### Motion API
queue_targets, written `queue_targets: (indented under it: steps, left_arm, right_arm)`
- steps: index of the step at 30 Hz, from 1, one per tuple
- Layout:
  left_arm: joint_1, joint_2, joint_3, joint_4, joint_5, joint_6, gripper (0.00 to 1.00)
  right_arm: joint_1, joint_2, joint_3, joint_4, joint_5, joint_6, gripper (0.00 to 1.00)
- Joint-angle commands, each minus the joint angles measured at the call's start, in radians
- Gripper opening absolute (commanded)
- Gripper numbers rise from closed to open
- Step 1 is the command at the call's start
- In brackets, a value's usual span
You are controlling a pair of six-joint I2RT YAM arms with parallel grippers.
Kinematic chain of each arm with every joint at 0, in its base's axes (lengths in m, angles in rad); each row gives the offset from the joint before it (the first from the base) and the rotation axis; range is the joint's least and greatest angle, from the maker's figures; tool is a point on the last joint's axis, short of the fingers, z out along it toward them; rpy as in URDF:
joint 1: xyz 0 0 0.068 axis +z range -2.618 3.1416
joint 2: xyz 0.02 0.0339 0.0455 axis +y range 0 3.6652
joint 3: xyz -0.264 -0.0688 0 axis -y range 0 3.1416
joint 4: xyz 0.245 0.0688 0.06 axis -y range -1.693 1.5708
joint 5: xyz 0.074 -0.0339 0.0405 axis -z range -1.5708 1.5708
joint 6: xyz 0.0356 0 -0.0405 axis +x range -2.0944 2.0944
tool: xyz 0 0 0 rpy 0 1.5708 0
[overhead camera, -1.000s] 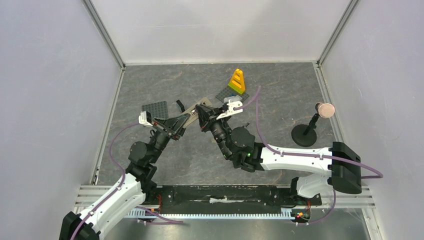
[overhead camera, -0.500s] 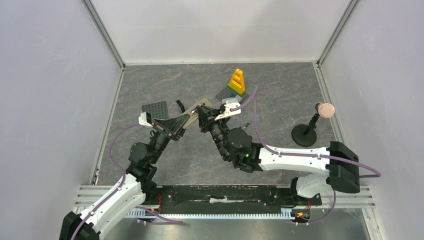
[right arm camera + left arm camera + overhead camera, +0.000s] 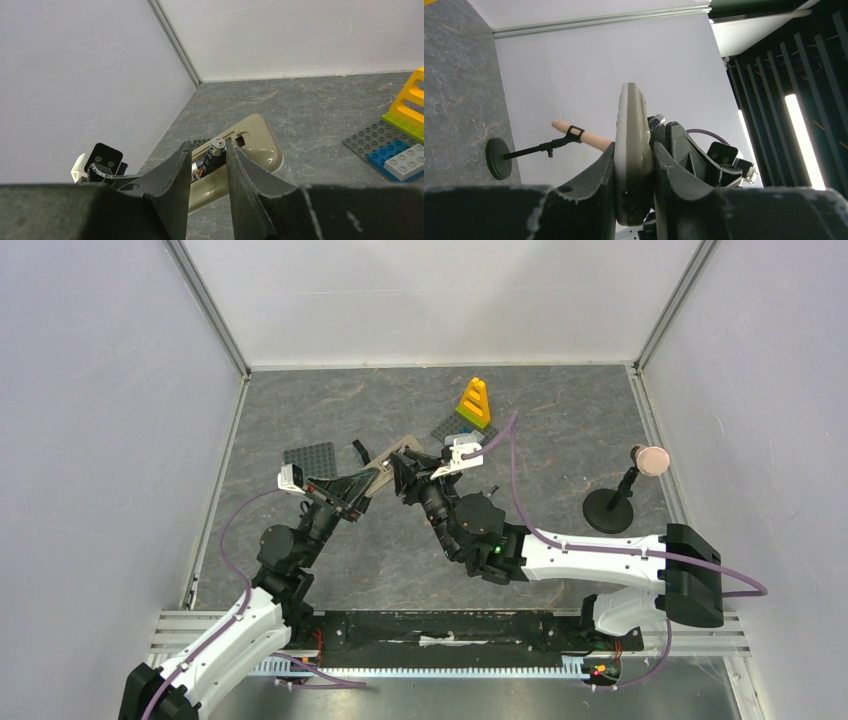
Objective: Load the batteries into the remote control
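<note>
The left gripper (image 3: pixel 634 150) is clamped on the near end of the remote control (image 3: pixel 630 115). The right gripper (image 3: pixel 208 144), fingers slightly apart, flanks 1 battery (image 3: pixel 210 157) that sits tilted in the remote's open slot.

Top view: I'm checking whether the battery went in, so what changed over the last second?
The right gripper edged slightly left, toward the remote. A battery sits tilted in the remote's slot between its jaws; whether it was released is unclear. The left gripper stayed clamped on the remote; bricks and stand unmoved.
</note>
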Motion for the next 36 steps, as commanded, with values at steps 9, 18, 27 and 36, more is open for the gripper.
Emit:
queue_targets:
  steps: [9,18,27,36]
  left_arm:
    - [0.003,-0.013,-0.008,0.063,-0.018,-0.055,0.02]
    - [0.003,-0.021,-0.016,0.039,-0.019,-0.053,0.02]
    - [0.004,-0.057,-0.04,0.013,0.018,-0.036,0.02]
    - [0.003,-0.06,-0.063,0.021,0.167,-0.078,0.02]
  right_arm:
    - [-0.026,-0.046,0.137,-0.192,0.026,0.077,0.38]
    - [-0.063,-0.09,0.165,-0.303,-0.034,0.162,0.41]
    - [-0.16,-0.159,0.243,-0.66,-0.267,0.291,0.76]
    - [-0.374,-0.324,0.074,-0.786,-0.737,0.401,0.98]
